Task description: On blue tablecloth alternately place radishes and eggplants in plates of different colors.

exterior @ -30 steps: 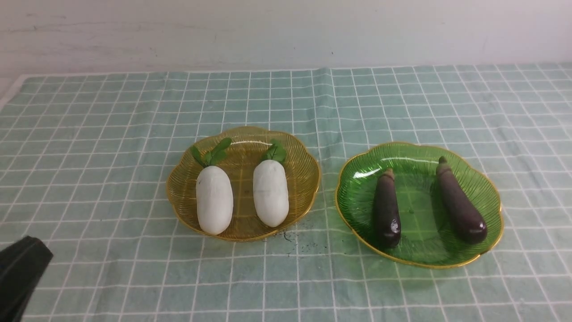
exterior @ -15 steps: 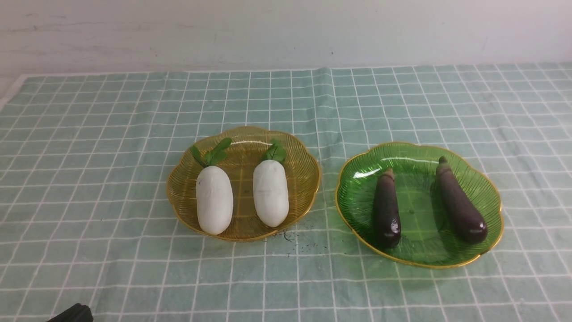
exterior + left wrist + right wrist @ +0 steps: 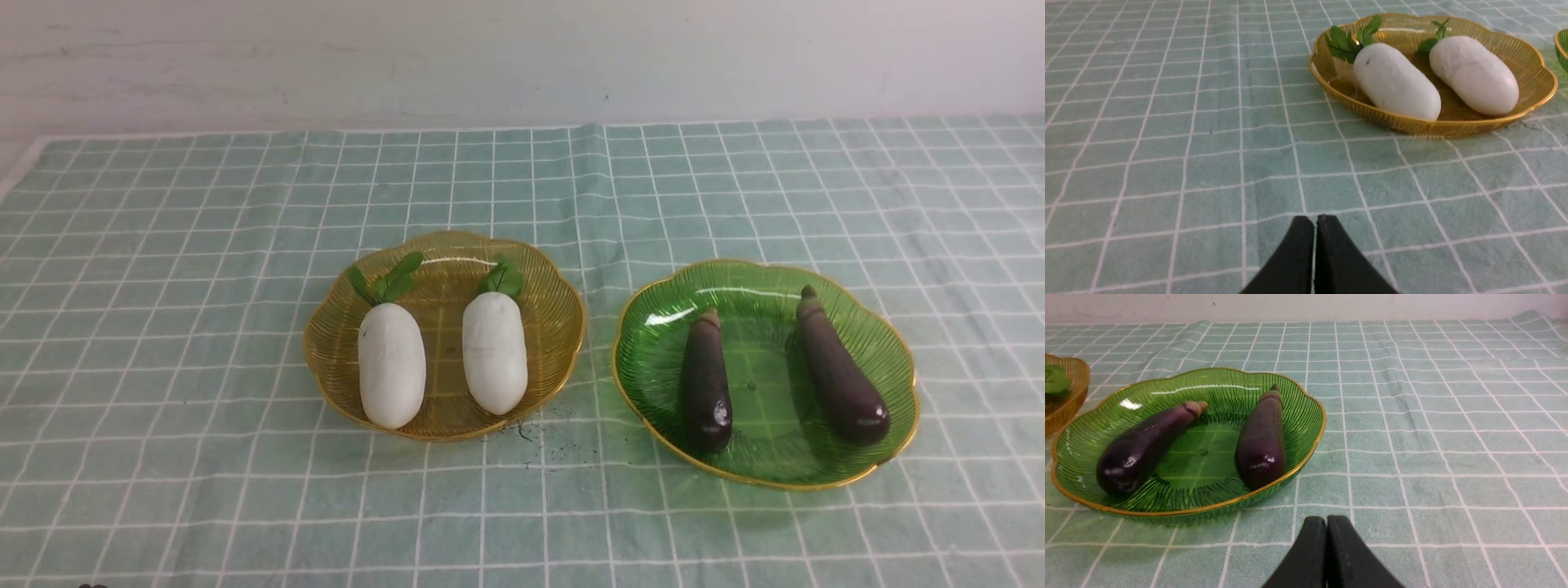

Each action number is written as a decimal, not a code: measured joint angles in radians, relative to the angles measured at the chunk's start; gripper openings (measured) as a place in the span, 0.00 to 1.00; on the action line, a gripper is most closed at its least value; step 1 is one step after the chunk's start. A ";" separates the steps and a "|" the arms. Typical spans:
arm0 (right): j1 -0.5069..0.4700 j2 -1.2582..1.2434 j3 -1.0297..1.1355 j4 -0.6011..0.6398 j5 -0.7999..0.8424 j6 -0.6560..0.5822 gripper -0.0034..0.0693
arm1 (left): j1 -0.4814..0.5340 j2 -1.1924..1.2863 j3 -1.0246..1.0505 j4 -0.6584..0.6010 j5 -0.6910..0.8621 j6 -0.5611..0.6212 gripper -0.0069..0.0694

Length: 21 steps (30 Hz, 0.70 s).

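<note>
beyond frame edges — both arms (image 3: 1314, 245) (image 3: 1327, 547) cut off

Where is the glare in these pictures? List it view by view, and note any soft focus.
Front view: white streaks on the green plate along its far inner wall, a small highlight on the left eggplant. Right wrist view: the same plate shows a bright streak and a spot, both eggplants shine near their blunt ends. Left wrist view: a faint streak inside the amber plate; the radishes stay matte. All views look sharp.

It looked like a staged test bench: a checked blue tablecloth (image 3: 522, 188) against a bare white wall (image 3: 522, 57), nothing homely.
</note>
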 joint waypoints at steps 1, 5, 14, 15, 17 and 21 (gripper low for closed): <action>0.000 0.000 0.000 0.000 0.000 0.000 0.03 | 0.000 0.000 0.000 0.000 0.007 0.000 0.08; 0.000 0.000 0.000 0.000 0.000 0.002 0.03 | 0.000 0.000 0.000 0.000 0.007 -0.001 0.08; 0.000 0.000 0.000 0.000 -0.001 0.003 0.03 | 0.000 0.000 0.000 0.000 0.007 -0.001 0.08; 0.000 0.000 0.000 0.000 -0.001 0.003 0.03 | 0.000 0.000 0.000 0.000 0.008 -0.001 0.08; 0.000 0.000 0.000 0.000 -0.001 0.003 0.03 | 0.000 0.000 0.000 0.000 0.008 -0.001 0.08; 0.000 0.000 0.000 0.000 -0.001 0.003 0.03 | 0.000 0.000 0.000 0.000 0.008 -0.001 0.08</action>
